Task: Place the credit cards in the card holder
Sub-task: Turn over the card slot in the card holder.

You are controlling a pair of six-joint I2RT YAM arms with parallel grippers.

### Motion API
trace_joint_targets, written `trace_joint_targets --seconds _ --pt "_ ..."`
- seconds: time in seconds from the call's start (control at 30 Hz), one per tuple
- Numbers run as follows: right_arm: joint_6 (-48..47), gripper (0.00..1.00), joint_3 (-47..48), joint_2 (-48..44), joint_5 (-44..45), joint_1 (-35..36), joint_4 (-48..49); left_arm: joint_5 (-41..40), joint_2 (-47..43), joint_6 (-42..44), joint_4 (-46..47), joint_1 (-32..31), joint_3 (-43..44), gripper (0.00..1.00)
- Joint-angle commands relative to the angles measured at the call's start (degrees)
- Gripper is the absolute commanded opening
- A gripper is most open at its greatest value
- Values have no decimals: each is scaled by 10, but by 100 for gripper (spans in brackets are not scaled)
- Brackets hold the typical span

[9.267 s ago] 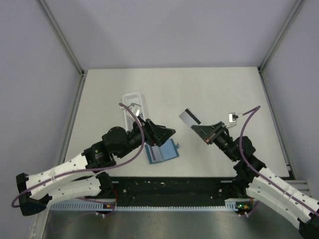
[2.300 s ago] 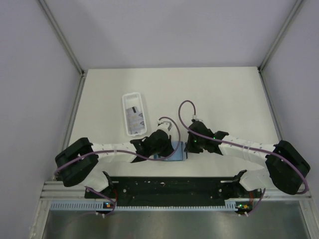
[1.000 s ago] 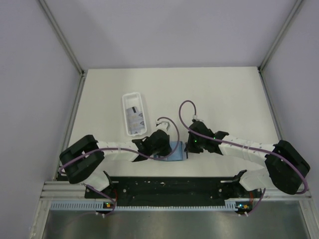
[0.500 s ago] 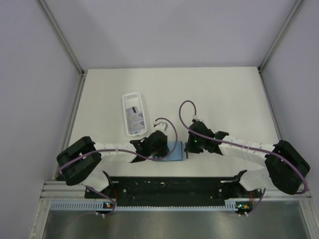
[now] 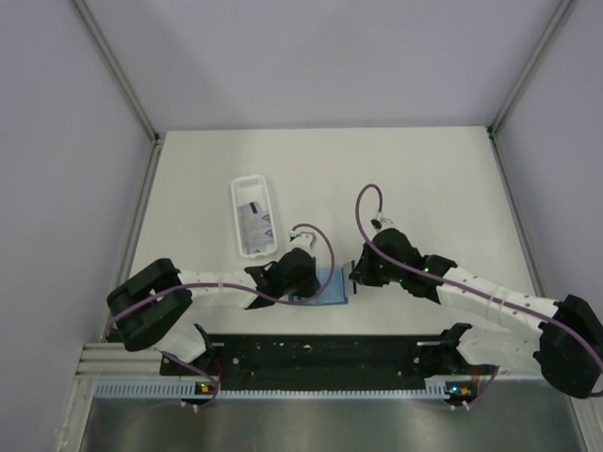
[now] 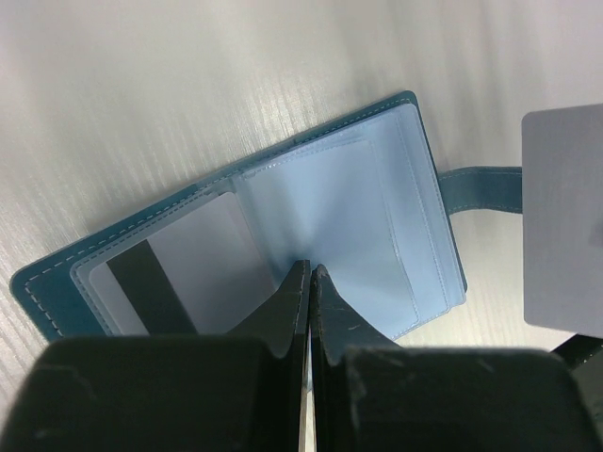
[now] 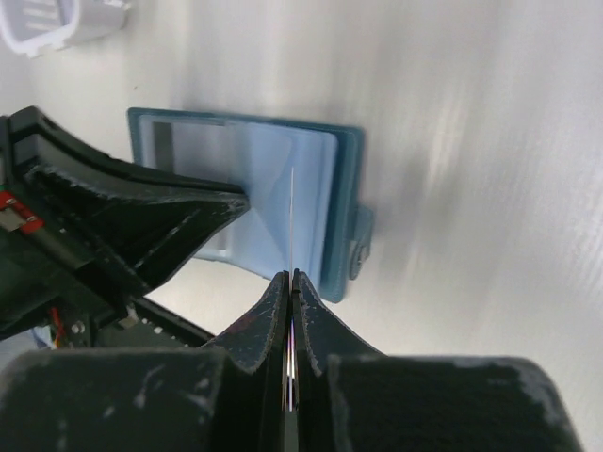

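- Centrally, the card holder (image 6: 358, 217) was laid open at the table's (image 5: 424, 179) near edge, a striped card (image 6: 188, 268) lodged in one pocket.
- The left gripper (image 6: 308, 271), jaws pressed together, was set on the holder's inner leaf.
- The right gripper (image 7: 291, 275) was clamped on a credit card (image 6: 563, 217), held edge-on at the holder's right side.
- Farther left, a further card (image 5: 254, 224) was kept in a white tray (image 5: 251, 179).

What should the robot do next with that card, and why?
Probably ease the card pinched in the right gripper toward the empty blue pocket of the card holder: the left gripper, shut, presses the holder open, and the card hangs close by.
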Motion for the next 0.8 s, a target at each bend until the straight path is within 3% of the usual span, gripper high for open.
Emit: trace_joint_targets --seconds 0.0,0.33,0.77 --pt "-23 0 -1 7 -70 -6 63 -10 11 6 -44 3 -19 0" --pt "-10 0 0 98 -107 -6 79 -10 7 8 -46 3 -19 0" --pt "-15 0 -5 132 -133 -6 108 -4 5 9 -45 3 -17 0"
